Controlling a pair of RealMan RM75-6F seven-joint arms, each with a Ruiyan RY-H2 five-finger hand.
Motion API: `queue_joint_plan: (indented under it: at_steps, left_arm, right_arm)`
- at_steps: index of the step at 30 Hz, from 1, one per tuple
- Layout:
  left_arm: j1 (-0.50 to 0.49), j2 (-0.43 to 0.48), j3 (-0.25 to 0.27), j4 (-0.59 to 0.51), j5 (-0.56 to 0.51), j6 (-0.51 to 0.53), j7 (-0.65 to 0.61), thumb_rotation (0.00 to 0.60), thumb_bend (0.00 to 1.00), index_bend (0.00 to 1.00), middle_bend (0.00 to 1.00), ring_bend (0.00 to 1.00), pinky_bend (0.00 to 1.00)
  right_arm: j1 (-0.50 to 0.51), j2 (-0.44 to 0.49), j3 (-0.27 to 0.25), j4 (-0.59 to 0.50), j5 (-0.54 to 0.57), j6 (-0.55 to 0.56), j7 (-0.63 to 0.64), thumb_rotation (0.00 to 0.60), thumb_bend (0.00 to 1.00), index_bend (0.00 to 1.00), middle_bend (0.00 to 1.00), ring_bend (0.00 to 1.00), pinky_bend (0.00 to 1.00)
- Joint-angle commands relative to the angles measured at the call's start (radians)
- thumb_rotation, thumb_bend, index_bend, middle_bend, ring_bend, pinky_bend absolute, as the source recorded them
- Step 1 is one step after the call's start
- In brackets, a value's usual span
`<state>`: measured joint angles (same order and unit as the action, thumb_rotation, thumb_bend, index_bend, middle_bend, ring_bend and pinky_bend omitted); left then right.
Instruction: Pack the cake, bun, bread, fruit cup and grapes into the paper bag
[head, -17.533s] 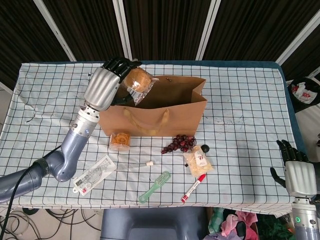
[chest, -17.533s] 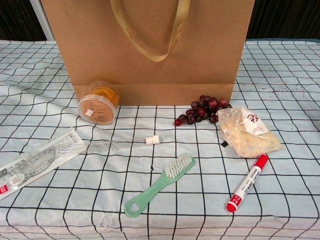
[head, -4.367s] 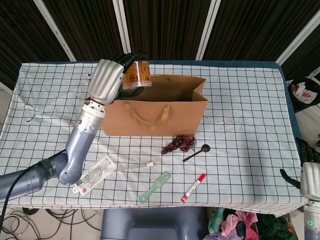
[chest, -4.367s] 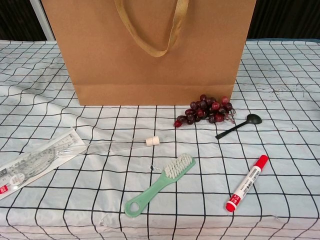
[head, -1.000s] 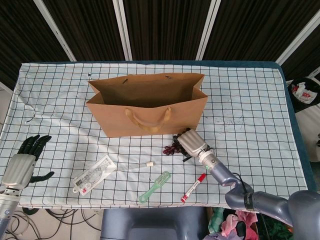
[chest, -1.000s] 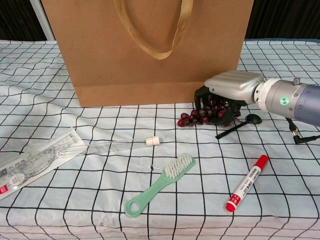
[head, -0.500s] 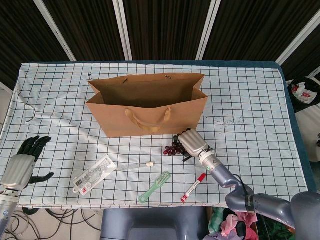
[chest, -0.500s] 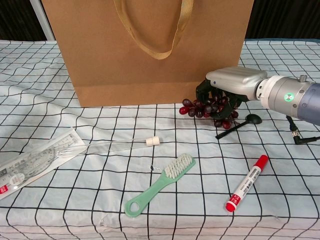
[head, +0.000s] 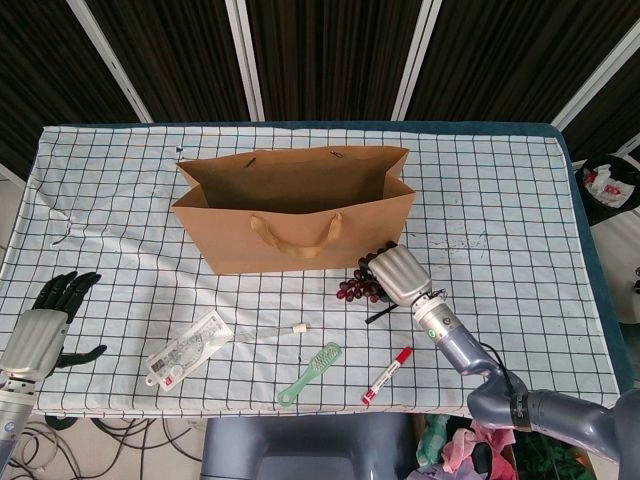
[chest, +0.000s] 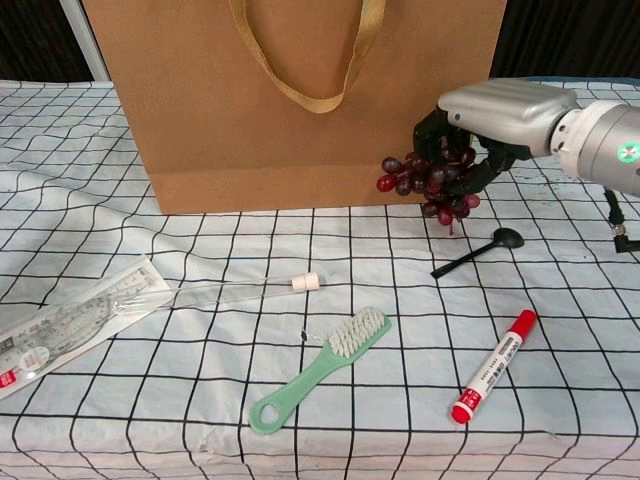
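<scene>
The brown paper bag (head: 300, 225) (chest: 300, 100) stands open at the middle of the table. My right hand (head: 398, 275) (chest: 495, 115) grips the bunch of dark red grapes (head: 358, 285) (chest: 430, 180) and holds it off the cloth, just in front of the bag's right end. Part of the bunch hangs below the fingers. My left hand (head: 40, 325) rests open at the table's left front edge, holding nothing. What lies inside the bag is hidden from both views.
On the checked cloth lie a black spoon (chest: 478, 252), a red marker (chest: 492, 366) (head: 387, 374), a green brush (chest: 320, 369) (head: 310, 373), a clear tube with a white cap (chest: 240, 288) and a packed ruler set (chest: 70, 325) (head: 188, 347).
My right hand has lifted the grapes off the table and carried them up and slightly right, beside the bag's front. The left hand has moved from above the bag to the table's left front edge.
</scene>
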<state>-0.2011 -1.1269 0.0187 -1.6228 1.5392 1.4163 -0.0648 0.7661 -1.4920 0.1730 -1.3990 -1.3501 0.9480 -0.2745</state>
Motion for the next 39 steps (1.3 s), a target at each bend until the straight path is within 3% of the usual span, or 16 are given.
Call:
queue_joint_plan:
  at_steps: [1, 10, 21, 29, 39]
  left_arm:
    - [0.001, 0.001, 0.001, -0.001, 0.002, -0.001, 0.001, 0.600, 0.03, 0.10, 0.09, 0.01, 0.05]
    - [0.003, 0.003, -0.001, -0.002, 0.007, -0.005, 0.001, 0.600, 0.03, 0.10, 0.09, 0.01, 0.05]
    - [0.007, 0.004, 0.000, -0.004, 0.021, -0.004, -0.004, 0.600, 0.03, 0.10, 0.09, 0.01, 0.05]
    - [0.008, 0.006, -0.002, -0.004, 0.024, -0.006, -0.009, 0.600, 0.03, 0.10, 0.09, 0.01, 0.05]
    - [0.011, 0.015, -0.010, 0.001, 0.017, -0.005, -0.029, 0.600, 0.03, 0.10, 0.09, 0.01, 0.05]
  right_arm:
    - [-0.010, 0.054, -0.017, -0.048, -0.042, 0.039, -0.083, 0.600, 0.43, 0.57, 0.51, 0.51, 0.40]
    - [-0.031, 0.255, 0.002, -0.271, -0.048, 0.089, -0.243, 0.600, 0.43, 0.57, 0.51, 0.51, 0.40]
    - [-0.067, 0.536, 0.085, -0.515, 0.006, 0.158, -0.324, 0.600, 0.43, 0.57, 0.51, 0.51, 0.40]
    - [-0.021, 0.614, 0.144, -0.514, 0.051, 0.132, -0.374, 0.600, 0.43, 0.57, 0.51, 0.51, 0.40]
    - [0.072, 0.610, 0.236, -0.447, 0.195, 0.114, -0.405, 0.600, 0.43, 0.58, 0.51, 0.51, 0.40]
